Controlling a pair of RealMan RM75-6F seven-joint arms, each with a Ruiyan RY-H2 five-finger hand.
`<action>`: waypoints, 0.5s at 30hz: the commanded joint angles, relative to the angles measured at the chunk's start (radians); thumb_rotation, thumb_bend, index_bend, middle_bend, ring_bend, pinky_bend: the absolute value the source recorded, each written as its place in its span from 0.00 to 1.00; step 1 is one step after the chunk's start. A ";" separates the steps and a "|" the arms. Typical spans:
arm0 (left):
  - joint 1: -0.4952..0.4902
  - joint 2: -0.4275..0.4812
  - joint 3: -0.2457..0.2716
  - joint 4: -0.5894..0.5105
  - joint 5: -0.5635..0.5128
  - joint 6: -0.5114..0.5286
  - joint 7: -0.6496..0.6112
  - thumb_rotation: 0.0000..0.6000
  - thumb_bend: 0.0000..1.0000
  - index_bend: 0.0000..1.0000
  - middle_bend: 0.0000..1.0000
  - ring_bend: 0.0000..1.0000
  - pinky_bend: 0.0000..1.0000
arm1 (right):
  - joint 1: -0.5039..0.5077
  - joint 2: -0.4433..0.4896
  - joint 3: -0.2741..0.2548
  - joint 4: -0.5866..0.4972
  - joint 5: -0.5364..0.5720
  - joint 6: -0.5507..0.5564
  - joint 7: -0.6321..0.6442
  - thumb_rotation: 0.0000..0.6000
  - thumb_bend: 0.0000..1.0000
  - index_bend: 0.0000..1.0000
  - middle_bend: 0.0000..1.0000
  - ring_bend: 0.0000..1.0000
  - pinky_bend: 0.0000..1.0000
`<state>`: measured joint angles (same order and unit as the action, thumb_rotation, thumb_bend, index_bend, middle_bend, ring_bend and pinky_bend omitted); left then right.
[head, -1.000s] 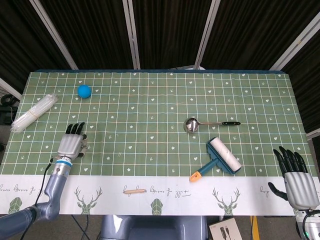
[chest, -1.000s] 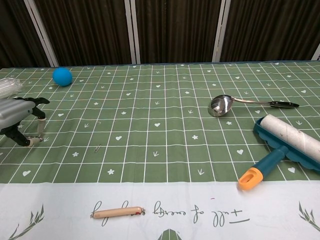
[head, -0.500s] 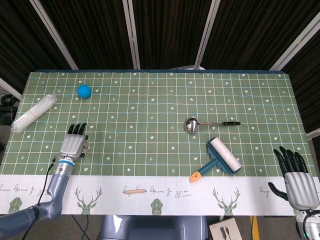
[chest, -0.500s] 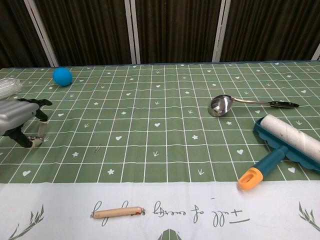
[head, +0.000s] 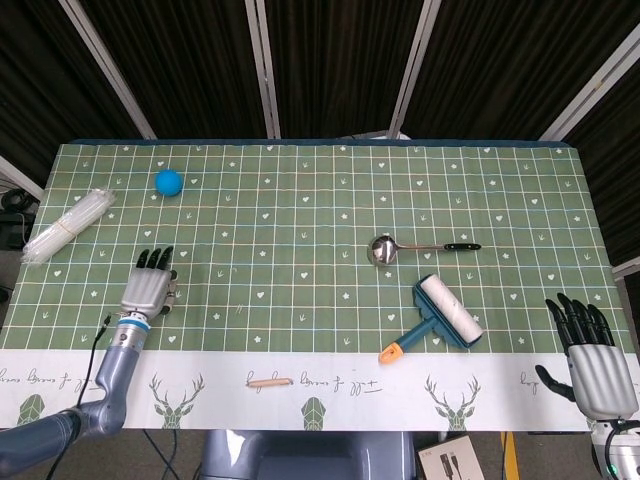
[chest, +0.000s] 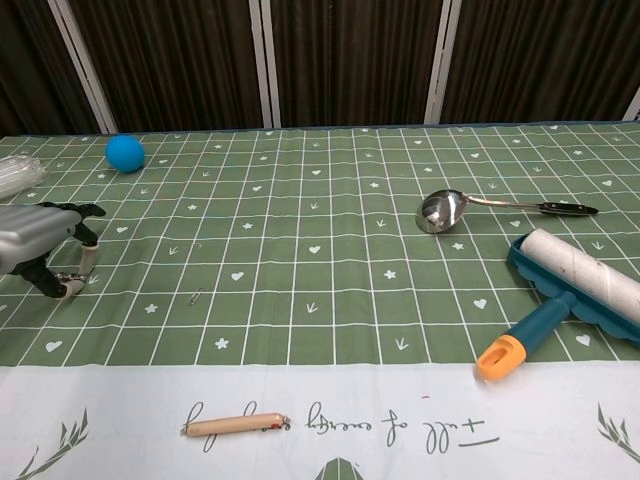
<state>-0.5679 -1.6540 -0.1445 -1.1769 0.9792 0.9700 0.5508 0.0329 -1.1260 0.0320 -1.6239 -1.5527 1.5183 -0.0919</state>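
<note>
My left hand (head: 150, 286) hovers low over the green checked cloth (head: 320, 210) near the table's left front, fingers apart and holding nothing. In the chest view the left hand (chest: 42, 245) shows at the left edge with its fingertips (chest: 72, 284) pointing down at the cloth. Nearest to it are a clear plastic bundle (head: 68, 226) and a blue ball (head: 168, 182) further back. My right hand (head: 595, 358) is off the table's front right corner, fingers spread and empty; the chest view does not show it.
A metal ladle (head: 395, 247) lies right of centre. A teal lint roller (head: 446, 314) with an orange handle tip lies nearer the front. A small wrapped sausage (head: 268, 381) rests on the white border strip. A tiny clip (chest: 194, 297) lies near the left hand.
The left hand has drifted slightly further into the chest view. The right hand has barely moved. No object has shifted.
</note>
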 joint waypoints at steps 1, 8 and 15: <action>-0.002 -0.001 0.000 -0.003 -0.006 -0.004 0.000 1.00 0.35 0.54 0.00 0.00 0.00 | 0.000 0.001 0.000 0.000 0.000 0.000 0.001 1.00 0.11 0.00 0.00 0.00 0.04; 0.000 0.030 -0.012 -0.073 0.021 0.026 -0.038 1.00 0.41 0.59 0.00 0.00 0.00 | -0.001 0.002 0.000 -0.001 0.001 0.000 0.003 1.00 0.11 0.00 0.00 0.00 0.05; 0.006 0.082 -0.050 -0.218 0.088 0.092 -0.136 1.00 0.41 0.59 0.00 0.00 0.00 | -0.001 0.001 0.000 -0.003 0.003 0.000 0.001 1.00 0.11 0.00 0.00 0.00 0.05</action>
<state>-0.5664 -1.5929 -0.1768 -1.3490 1.0410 1.0363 0.4569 0.0321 -1.1245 0.0324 -1.6268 -1.5495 1.5178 -0.0914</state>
